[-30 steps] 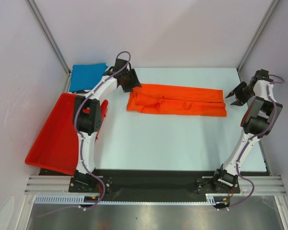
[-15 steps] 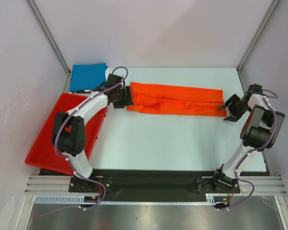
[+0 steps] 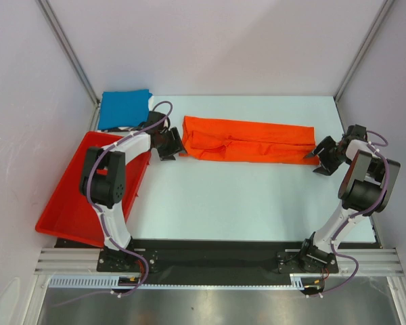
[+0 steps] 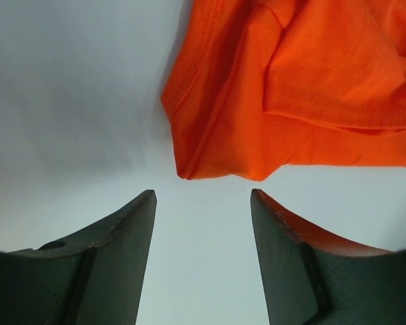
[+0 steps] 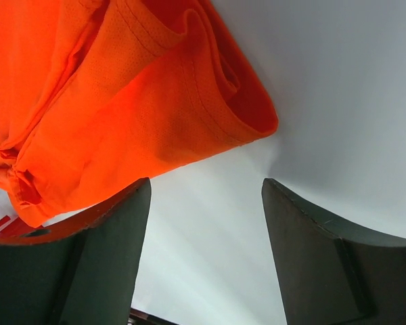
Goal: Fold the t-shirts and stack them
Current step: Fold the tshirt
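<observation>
Within the last second both arms had sunk to the pale table. The left gripper and right gripper, jaws wide and empty, flanked the long folded orange cotton t-shirt lying mid-table, apparently ready to pinch its ends.

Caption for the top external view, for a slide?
Open left gripper and open right gripper flank the ends of a folded orange t-shirt; blue t-shirt and red bin sit left.
</observation>
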### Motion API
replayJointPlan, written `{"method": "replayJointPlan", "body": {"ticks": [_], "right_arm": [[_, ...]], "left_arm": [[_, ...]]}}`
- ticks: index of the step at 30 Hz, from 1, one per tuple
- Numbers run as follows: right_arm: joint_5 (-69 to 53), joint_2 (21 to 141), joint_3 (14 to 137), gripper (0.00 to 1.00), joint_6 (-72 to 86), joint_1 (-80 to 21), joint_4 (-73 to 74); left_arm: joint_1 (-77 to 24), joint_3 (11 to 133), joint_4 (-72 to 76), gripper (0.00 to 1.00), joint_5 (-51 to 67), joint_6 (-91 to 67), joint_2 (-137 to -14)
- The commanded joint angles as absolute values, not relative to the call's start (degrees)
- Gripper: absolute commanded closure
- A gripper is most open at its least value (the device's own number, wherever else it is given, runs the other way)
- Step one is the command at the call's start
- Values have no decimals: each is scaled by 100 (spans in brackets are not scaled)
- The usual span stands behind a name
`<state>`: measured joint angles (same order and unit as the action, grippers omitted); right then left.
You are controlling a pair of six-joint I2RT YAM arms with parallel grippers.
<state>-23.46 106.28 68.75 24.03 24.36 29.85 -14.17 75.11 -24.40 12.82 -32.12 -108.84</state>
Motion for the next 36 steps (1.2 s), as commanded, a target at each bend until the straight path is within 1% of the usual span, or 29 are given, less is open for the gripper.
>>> {"method": "replayJointPlan", "body": {"ticks": [1, 16, 18, 19, 20, 21, 22, 23, 25, 26, 29, 30, 31, 36], "right_arm": [[-2373, 10669, 6899, 27, 2513, 2417, 2637], [-2268, 11048, 7260, 31, 2610, 2496, 2654], [-2224, 11126, 7303, 33, 2602, 2505, 2681], [-2224, 11162, 7321, 35, 2610, 2505, 2689], [-2232, 11188, 7365, 36, 2602, 2522, 2698], [-2232, 11241, 7383, 42, 2610, 2522, 2716], [-2232, 11259, 7400, 46, 2610, 2540, 2725], [-2232, 11267, 7418, 49, 2610, 2540, 2725], [-2206, 11268, 7409, 56, 2584, 2584, 2760], [-2171, 11276, 7409, 59, 2549, 2593, 2777], [-1953, 11259, 7418, 76, 2426, 2619, 2961], [-1873, 11241, 7401, 96, 2339, 2637, 3014], [-1794, 11233, 7392, 100, 2268, 2672, 3119], [-1213, 11022, 7313, 100, 1812, 2698, 3647]], "left_arm": [[-1222, 7374, -2057, 36, 1687, -3673, -11039], [-1169, 7585, -1670, 35, 1933, -4306, -11487], [-1169, 7629, -1670, 39, 1960, -4368, -11566], [-1169, 7638, -1670, 43, 1969, -4377, -11584], [-1160, 7655, -1687, 52, 1951, -4403, -11627], [-1160, 7681, -1714, 56, 1934, -4395, -11637], [-1160, 7716, -1757, 59, 1890, -4368, -11628], [-1160, 7743, -1845, 67, 1794, -4299, -11637], [-1160, 7813, -1968, 77, 1662, -4210, -11637], [-1160, 7822, -2073, 86, 1522, -4123, -11628], [-1160, 7866, -2293, 100, 1267, -3947, -11637], [-1160, 7884, -2346, 100, 1196, -3920, -11654], [-1160, 7884, -2381, 100, 1117, -3885, -11654], [-1160, 7796, -2706, 100, 599, -3534, -11505]]}}
